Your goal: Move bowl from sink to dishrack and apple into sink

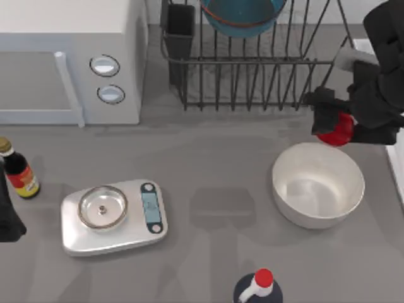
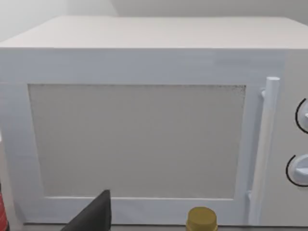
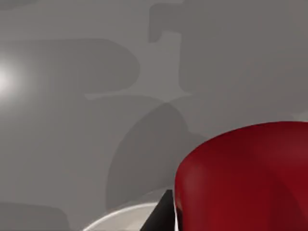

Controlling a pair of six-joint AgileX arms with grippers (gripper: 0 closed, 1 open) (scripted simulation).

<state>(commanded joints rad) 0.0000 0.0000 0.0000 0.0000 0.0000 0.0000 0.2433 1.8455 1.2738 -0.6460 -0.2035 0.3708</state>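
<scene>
Our right gripper (image 1: 338, 129) pinches the apple (image 1: 339, 130) above the worktop's right edge near the sink (image 1: 398, 165) (bowl (image 1: 243, 16) already in the dishrack (image 1: 252, 63)); released early, it could drop into the white bowl (image 1: 318, 184).

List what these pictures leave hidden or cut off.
- Sink: a strip at the top view's right edge; its inside is out of frame.
- Bowl in the dishrack: upper part cropped by the frame.
- Apple: half covered by the right hand.
- Left hand: cut by the left edge.
</scene>
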